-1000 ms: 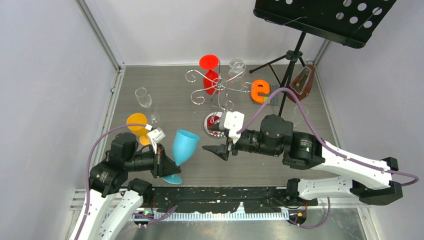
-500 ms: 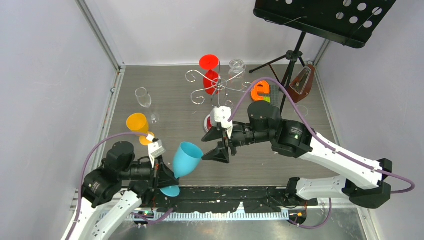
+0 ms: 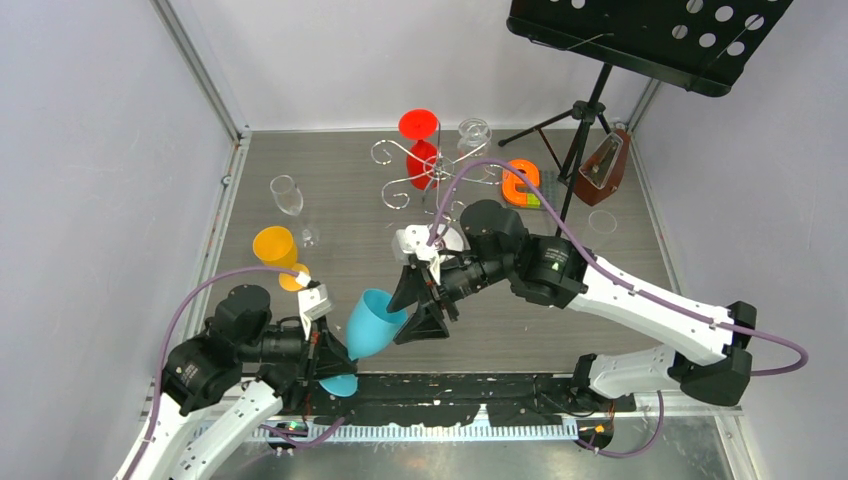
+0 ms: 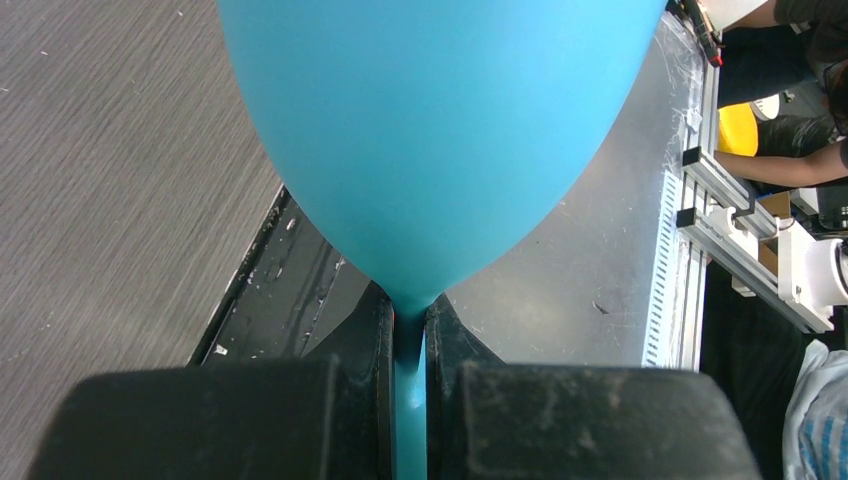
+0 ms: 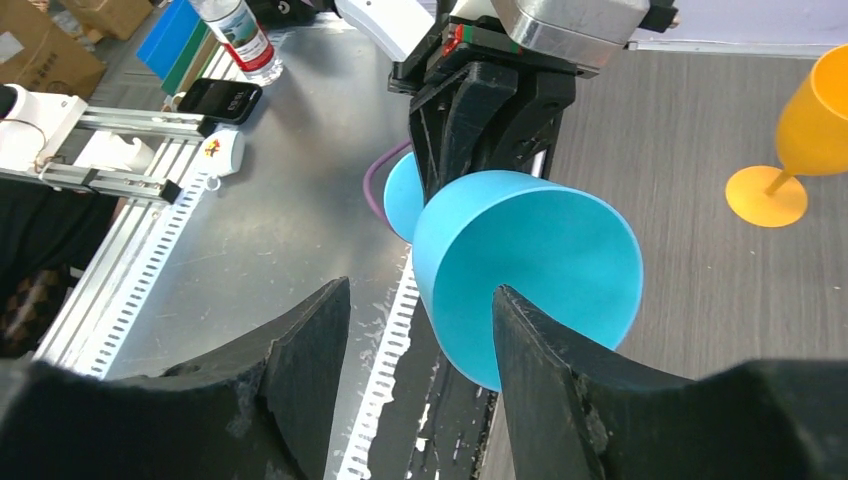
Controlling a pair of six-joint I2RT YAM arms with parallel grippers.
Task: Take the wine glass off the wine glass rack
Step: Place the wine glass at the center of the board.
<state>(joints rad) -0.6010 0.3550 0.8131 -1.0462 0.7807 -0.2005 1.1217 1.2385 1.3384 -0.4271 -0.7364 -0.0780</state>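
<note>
A blue wine glass (image 3: pixel 372 322) hangs tilted over the table's near edge, its bowl aimed up and right. My left gripper (image 3: pixel 325 350) is shut on its thin stem (image 4: pixel 410 370), just below the bowl (image 4: pixel 430 130). My right gripper (image 3: pixel 394 326) stands open right at the bowl's rim. In the right wrist view the bowl (image 5: pixel 540 260) sits behind the right finger (image 5: pixel 560 380), its edge showing in the gap; contact is unclear. The chrome wine glass rack (image 3: pixel 430 178) stands at the back centre with a red glass (image 3: pixel 420 140) and a clear glass (image 3: pixel 474 135) on it.
An orange glass (image 3: pixel 275 248) and a clear glass (image 3: pixel 287 195) stand on the left of the table. An orange letter block (image 3: pixel 520 183), a brown metronome (image 3: pixel 600 175) and a black music stand (image 3: pixel 640 35) are at the back right. Walls close in both sides.
My right arm has swung left and toward the near edge, bringing its open jaws up to the blue glass's rim. My left gripper has drawn the glass slightly nearer.
</note>
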